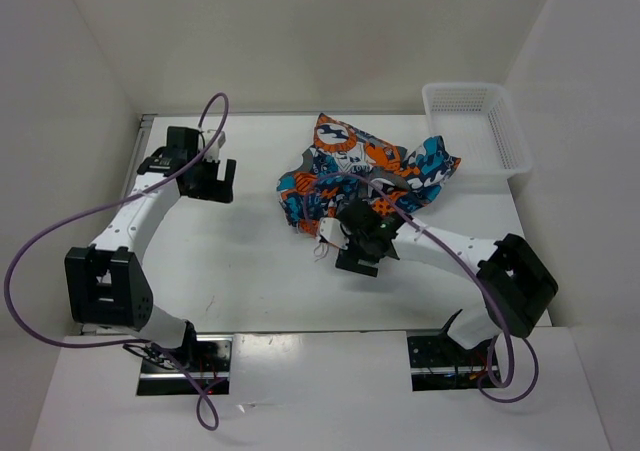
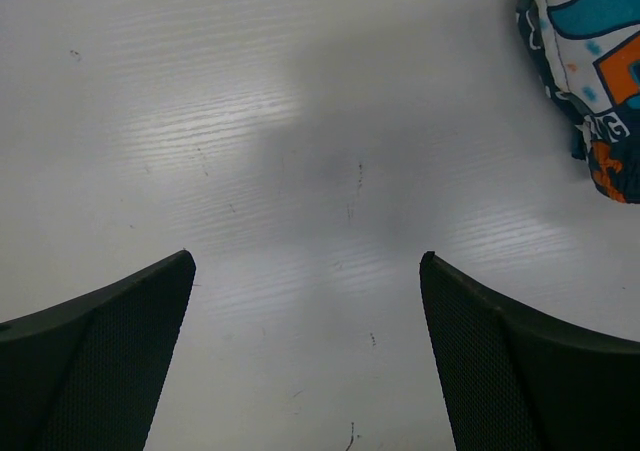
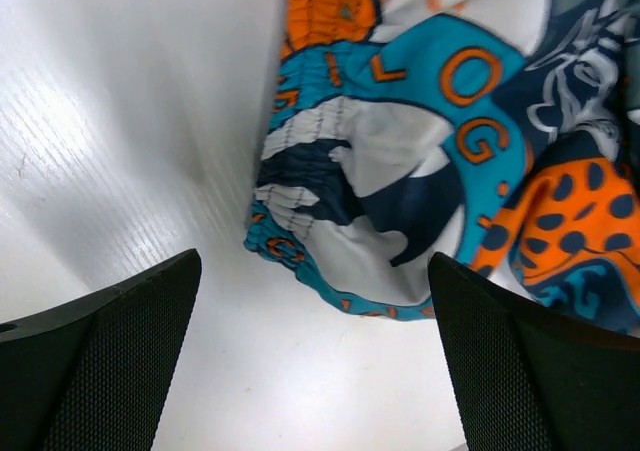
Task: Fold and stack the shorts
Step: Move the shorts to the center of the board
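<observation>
Nearest me, the flat white table (image 1: 250, 281) carries both arms out from its front edge. My right gripper (image 3: 315, 371) hangs low over the middle of the table with its black mesh-faced fingers (image 3: 120, 341) spread wide and nothing between them. Just ahead of it lies the crumpled edge of the soft printed shorts (image 1: 365, 171), a bunched heap of teal, orange, white and dark blue fabric resting on the table right of centre. From overhead I can't quite tell whether the gripper body brushes the cloth. My left gripper (image 2: 306, 311) sits farther back on the left, well apart from the heap, jaws also wide open over bare tabletop, with only a corner of the print visible at its upper right. Beyond the shorts, in the far right corner, stands a white plastic mesh basket (image 1: 512, 143).
</observation>
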Tool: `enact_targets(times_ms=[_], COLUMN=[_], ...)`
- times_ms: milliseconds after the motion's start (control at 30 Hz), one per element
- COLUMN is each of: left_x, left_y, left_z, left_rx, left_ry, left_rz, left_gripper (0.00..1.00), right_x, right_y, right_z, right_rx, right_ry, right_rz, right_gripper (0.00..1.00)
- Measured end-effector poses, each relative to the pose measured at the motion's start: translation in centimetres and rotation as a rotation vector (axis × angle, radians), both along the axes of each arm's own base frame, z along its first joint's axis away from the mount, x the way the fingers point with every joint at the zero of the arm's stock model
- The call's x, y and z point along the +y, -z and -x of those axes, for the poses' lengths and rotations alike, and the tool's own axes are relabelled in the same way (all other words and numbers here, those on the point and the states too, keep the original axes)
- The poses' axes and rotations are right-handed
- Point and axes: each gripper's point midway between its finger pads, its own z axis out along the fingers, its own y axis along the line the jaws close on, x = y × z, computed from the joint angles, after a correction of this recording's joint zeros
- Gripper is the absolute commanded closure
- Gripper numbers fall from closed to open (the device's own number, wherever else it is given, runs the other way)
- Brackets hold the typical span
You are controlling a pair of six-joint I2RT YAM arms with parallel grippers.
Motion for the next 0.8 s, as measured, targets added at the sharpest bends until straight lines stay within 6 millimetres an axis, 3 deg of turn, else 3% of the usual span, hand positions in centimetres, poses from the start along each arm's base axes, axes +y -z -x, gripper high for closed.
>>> enact_targets(times_ms=[100, 267, 367, 400, 467, 500, 667, 733, 800], left_x=[-0.3, -0.4, -0.4, -0.4, -0.4, -0.4, -0.3, -0.3, -0.2], left_y=[-0.3, -0.3, -0.4, -0.5, -0.8, -0.9, -1.3, -1.4, -1.4], left_z=[-0.2, -0.2, -0.1, -0.1, -0.1, 0.0, 0.4, 0.6, 0.6], left_rx=[-0.006, -0.009, -0.012, -0.015, -0.024, -0.027, -0.045, -0.048, -0.052], left_ry=[0.01, 0.012, 0.012, 0.012, 0.012, 0.012, 0.012, 0.011, 0.01], left_rz=[0.014, 0.017, 0.017, 0.017, 0.018, 0.018, 0.019, 0.019, 0.019], left_gripper=[0.0, 0.0, 0.0, 0.0, 0.0, 0.0, 0.0, 0.0, 0.0], right_x=[-0.3, -1.4, -1.0, -0.9, -0.8, -0.7, 0.7, 2.4, 5.5], right_y=[1.1, 3.6, 3.8, 3.9, 4.2, 4.3, 3.2, 1.2, -2.5], right_z=[0.4, 1.7, 1.4, 1.3, 1.3, 1.3, 0.0, -1.4, -3.7], right_rx=[0.006, 0.049, 0.039, 0.038, 0.044, 0.049, 0.036, 0.009, -0.029], right_ry=[-0.006, -0.017, -0.025, -0.027, -0.032, -0.038, -0.037, -0.03, -0.023], right_rz=[0.004, 0.035, 0.023, 0.022, 0.019, 0.021, 0.001, -0.039, -0.126], right_gripper=[0.01, 0.23, 0.44, 0.6, 0.81, 0.99, 1.0, 1.0, 1.0])
